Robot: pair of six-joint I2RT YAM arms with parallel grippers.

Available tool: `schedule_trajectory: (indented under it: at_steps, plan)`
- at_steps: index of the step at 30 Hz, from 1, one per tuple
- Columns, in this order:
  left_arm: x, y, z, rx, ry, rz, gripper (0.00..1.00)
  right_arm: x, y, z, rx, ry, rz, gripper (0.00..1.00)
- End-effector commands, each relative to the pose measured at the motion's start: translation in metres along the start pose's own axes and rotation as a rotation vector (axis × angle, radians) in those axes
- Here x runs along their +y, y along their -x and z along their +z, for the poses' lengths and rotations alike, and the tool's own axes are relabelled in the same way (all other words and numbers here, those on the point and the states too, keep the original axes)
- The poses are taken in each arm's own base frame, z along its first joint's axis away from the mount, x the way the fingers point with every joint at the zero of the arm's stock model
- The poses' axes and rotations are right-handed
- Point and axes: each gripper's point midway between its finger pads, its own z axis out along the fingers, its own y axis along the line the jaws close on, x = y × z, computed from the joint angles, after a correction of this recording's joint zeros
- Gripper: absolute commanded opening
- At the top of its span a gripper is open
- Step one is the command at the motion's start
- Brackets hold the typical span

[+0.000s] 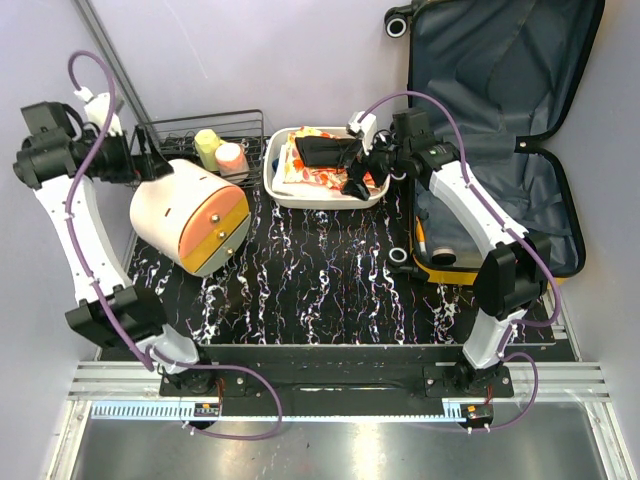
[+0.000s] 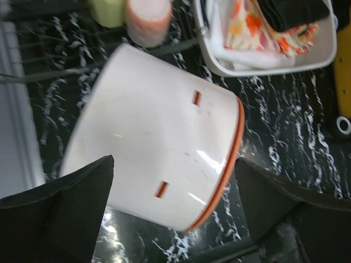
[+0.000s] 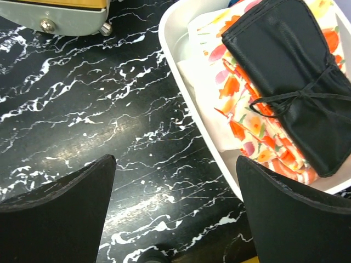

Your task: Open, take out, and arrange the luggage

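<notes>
Since the luggage lies open just right of the tray, its lid thrown back and the grey lining bared, the opening step can be judged done. Taking out appears well advanced. A folded flowered cloth and a black tied pouch are stacked in the tray. A round container is laid on its side on the counter left of the tray, and a pink cup is stood in a wire rack behind that. What is left in the lower shell cannot be told, as it is largely hidden by the right arm. The right pincer is held released over the tray's edge, grasping nothing. The left pincer is spread wide over the round container, nothing clasped. Arranging is judged unfinished.
</notes>
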Motion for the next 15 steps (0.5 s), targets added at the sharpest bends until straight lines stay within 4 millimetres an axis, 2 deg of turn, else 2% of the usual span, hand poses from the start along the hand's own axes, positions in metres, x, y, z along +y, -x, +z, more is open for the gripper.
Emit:
schedule_trajectory:
  at_steps: [1, 4, 7, 8, 9, 10, 11, 13, 14, 15]
  plan:
    - [0.042, 0.026, 0.016, -0.019, 0.057, 0.022, 0.97, 0.023, 0.02, -0.01, -0.064, 0.069, 0.079, 0.99]
    - [0.061, 0.026, 0.033, 0.003, 0.064, 0.029, 0.97, 0.036, 0.018, -0.009, -0.071, 0.116, 0.143, 0.97]
    - [0.069, 0.012, 0.049, 0.047, 0.044, 0.001, 0.93, 0.046, 0.011, -0.004, -0.067, 0.144, 0.201, 0.95]
    - [0.073, -0.002, 0.056, 0.082, 0.044, -0.029, 0.91, 0.05, 0.012, -0.001, -0.075, 0.151, 0.199, 0.95]
    - [0.073, -0.006, 0.057, 0.084, 0.041, -0.031, 0.91, 0.055, 0.006, 0.002, -0.065, 0.16, 0.225, 0.94]
    - [0.069, -0.011, 0.06, 0.09, 0.016, -0.042, 0.9, 0.058, 0.005, 0.005, -0.067, 0.165, 0.228, 0.94]
    - [0.067, -0.026, 0.066, 0.121, -0.012, -0.073, 0.88, 0.063, 0.007, 0.009, -0.081, 0.172, 0.218, 0.93]
    - [0.05, -0.034, 0.065, 0.12, -0.071, -0.089, 0.84, 0.069, 0.004, 0.017, -0.089, 0.175, 0.223, 0.93]
    - [0.045, -0.049, 0.069, 0.152, -0.092, -0.123, 0.83, 0.079, 0.006, 0.023, -0.092, 0.191, 0.218, 0.92]
    - [0.036, -0.051, 0.064, 0.146, -0.1, -0.117, 0.8, 0.081, -0.001, 0.027, -0.084, 0.18, 0.238, 0.91]
